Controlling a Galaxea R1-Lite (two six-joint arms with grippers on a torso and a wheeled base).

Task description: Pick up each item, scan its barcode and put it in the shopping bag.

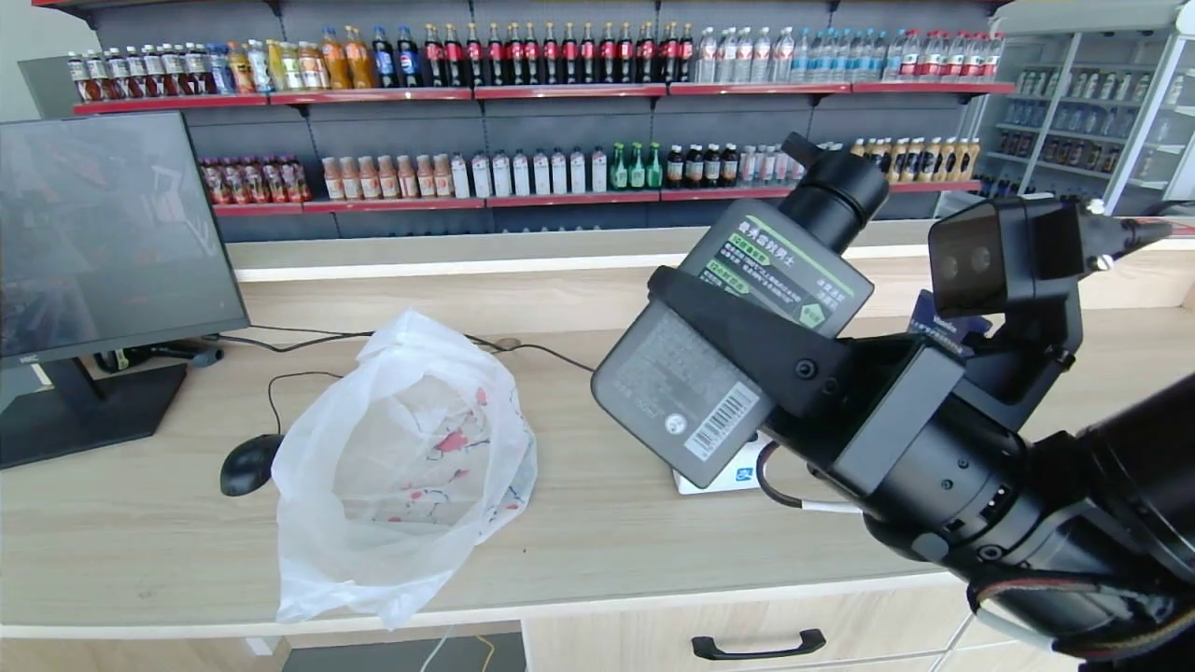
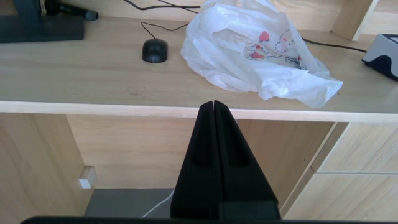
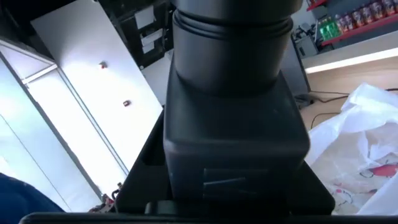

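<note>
Shop counter (image 1: 607,532), one shopping bag (image 1: 401,467), one gripped bottle (image 1: 672,373)

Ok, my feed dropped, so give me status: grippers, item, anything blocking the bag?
Right gripper shut on grey bottle, held tilted above counter, barcode up. Left gripper shut, empty, low by counter edge. Shopping bag open on counter, nothing between.

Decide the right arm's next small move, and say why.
Probably turn the bottle so its barcode faces the scanner below. The right gripper holds the bottle above the scanner with the barcode facing upward, and the bag lies open beside it.
</note>
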